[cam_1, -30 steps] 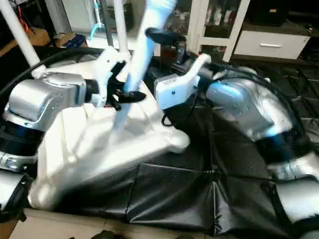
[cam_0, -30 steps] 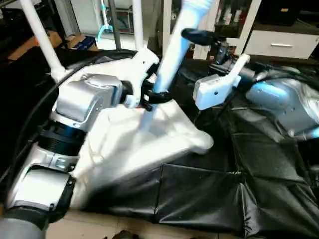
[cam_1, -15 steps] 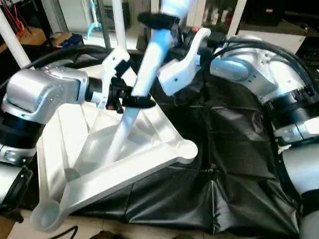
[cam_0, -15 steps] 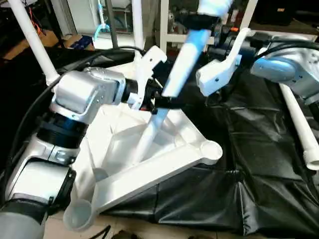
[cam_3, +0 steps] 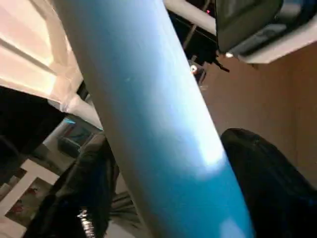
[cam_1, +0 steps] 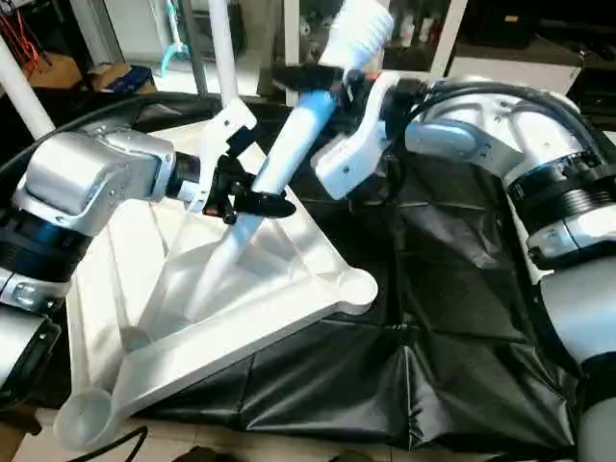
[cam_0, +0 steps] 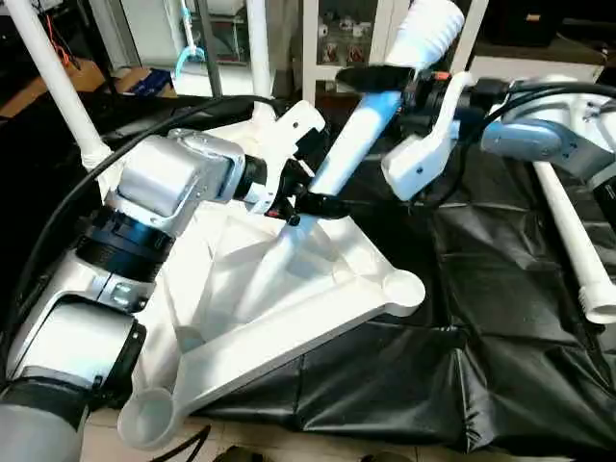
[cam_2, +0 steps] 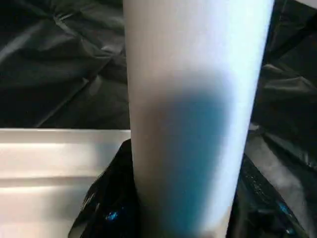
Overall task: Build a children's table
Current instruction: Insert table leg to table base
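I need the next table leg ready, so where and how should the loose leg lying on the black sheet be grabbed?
Grip the loose leg at mid-shaft, coming straight down from above with the fingers across the tube. It lies flat on the black sheet, so its sides are free, and the round shaft probably suits a crosswise pinch. Stay clear of the open end, probably the end that mates with a socket.

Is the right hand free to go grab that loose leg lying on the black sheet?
Probably not yet: the right hand is around the tilted leg, which the left hand grips lower down. The loose leg lies unobstructed.
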